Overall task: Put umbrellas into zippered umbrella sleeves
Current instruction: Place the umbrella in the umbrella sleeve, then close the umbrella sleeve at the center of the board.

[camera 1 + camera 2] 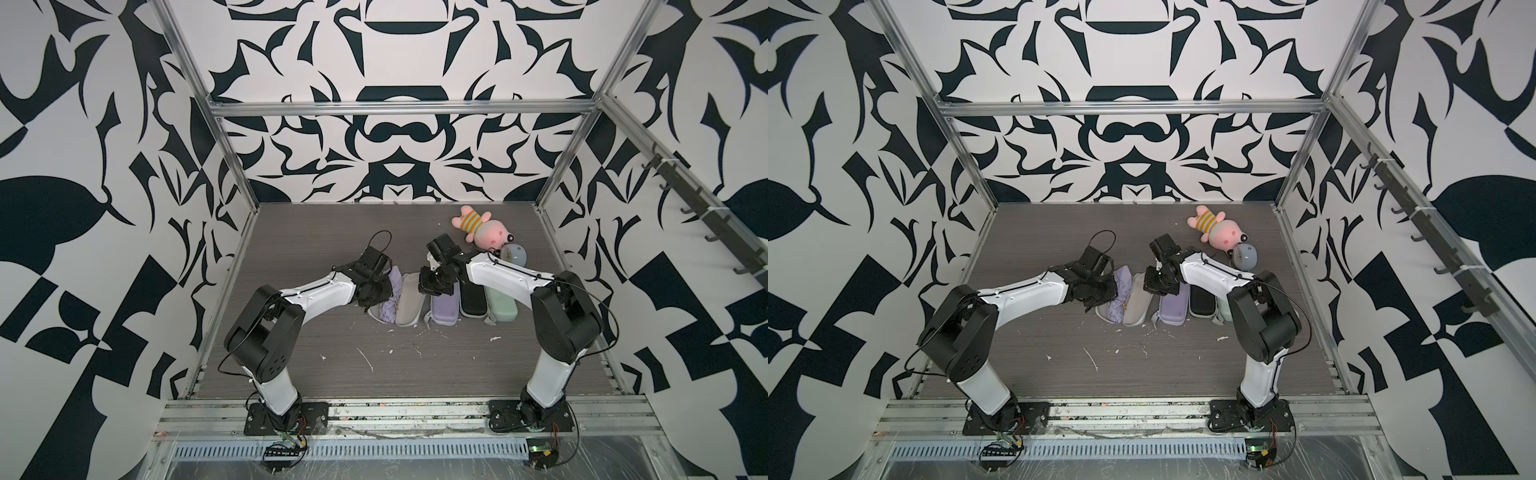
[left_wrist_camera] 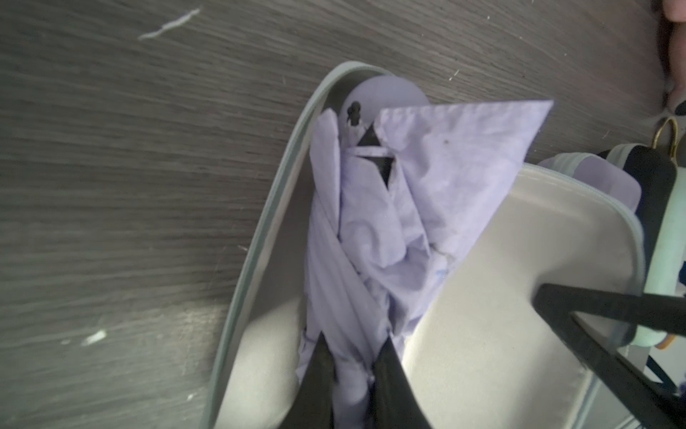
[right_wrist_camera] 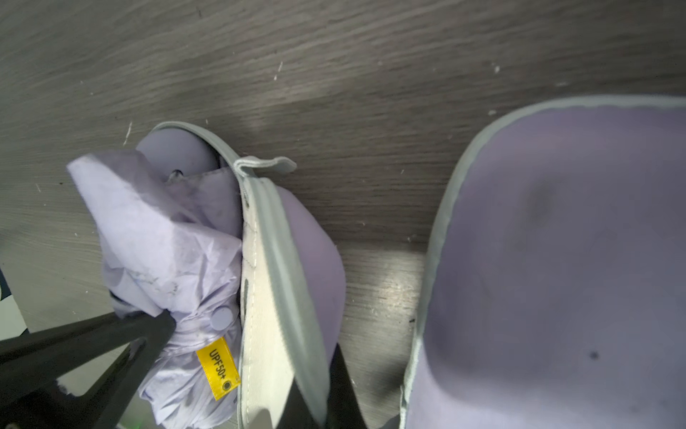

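Lilac umbrella [image 2: 371,230] pinched in left tool [image 2: 354,336], lying inside open lilac sleeve [image 2: 260,237] | right tool [image 3: 315,386] clamped on that sleeve's rim

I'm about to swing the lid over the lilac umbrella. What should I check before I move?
1. Left pincer shut on umbrella fabric: ok.
2. Right pincer shut on the lid rim: ok.
3. Umbrella's handle end seated in the sleeve: ok.
4. All fabric inside the rim: not ok; a flap lies over the lid's lining.
5. Zip track free of fabric: cannot tell.
6. Left pincer out of the lid's path: not ok; it sits in the sleeve.
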Motion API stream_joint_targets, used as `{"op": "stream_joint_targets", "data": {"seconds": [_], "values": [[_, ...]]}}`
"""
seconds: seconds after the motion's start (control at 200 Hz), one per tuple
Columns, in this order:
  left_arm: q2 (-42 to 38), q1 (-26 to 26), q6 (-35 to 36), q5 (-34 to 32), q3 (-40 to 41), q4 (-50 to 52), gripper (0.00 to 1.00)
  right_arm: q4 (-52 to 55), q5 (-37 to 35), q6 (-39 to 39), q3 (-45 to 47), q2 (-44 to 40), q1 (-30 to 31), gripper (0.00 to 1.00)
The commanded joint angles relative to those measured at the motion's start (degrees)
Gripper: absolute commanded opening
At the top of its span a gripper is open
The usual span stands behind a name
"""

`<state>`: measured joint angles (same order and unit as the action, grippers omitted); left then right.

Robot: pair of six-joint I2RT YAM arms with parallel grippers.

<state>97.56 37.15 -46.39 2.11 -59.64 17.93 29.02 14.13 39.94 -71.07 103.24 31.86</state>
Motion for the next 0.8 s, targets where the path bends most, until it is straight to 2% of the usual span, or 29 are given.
{"op": "stream_joint_targets", "data": {"seconds": [0.0, 0.03, 0.12, 0.27, 0.4, 0.495, 0.615, 0.695, 0.795], "values": [[0.7, 0.2, 3.2, -1.9, 2.2, 5.8, 0.3, 3.1, 2.4, -2.7, -1.4, -0.7, 1.1, 0.0], [-0.2, 0.2, 3.8, -2.0, 1.5, 7.1, 0.39, 4.2, 2.1, -3.5, -2.3, -0.4, 1.0, 0.0], [-2.7, 0.1, 6.1, -0.7, -2.2, 10.5, 0.55, 6.8, 1.0, -5.0, -4.6, 0.5, 1.1, 0.0], [-6.3, -2.3, 9.6, 2.6, -5.9, 13.6, 0.66, 9.1, 0.0, -6.4, -6.8, 1.4, 1.1, 0.0], [-7.0, -7.3, 9.8, 10.6, 0.5, 8.3, 0.75, 10.1, -0.1, -7.0, -8.3, 1.9, 1.2, 0.0], [-5.7, -9.6, 7.5, 16.7, 6.7, 1.8, 0.72, 10.9, 0.2, -7.3, -9.9, 2.1, 1.4, 0.0], [-4.5, -9.6, 6.4, 19.8, 10.2, -3.2, 0.67, 10.9, 2.0, -7.6, -11.2, 2.6, 1.9, 0.07], [-3.8, -9.6, 3.4, 23.0, 12.9, -9.1, 0.62, 6.3, 8.0, -6.5, -10.2, 2.2, 2.1, 0.17], [-2.7, -9.6, 0.6, 25.5, 15.3, -14.6, 0.5, -3.4, 17.3, -3.0, -7.7, 0.9, 3.1, 0.35]]}}
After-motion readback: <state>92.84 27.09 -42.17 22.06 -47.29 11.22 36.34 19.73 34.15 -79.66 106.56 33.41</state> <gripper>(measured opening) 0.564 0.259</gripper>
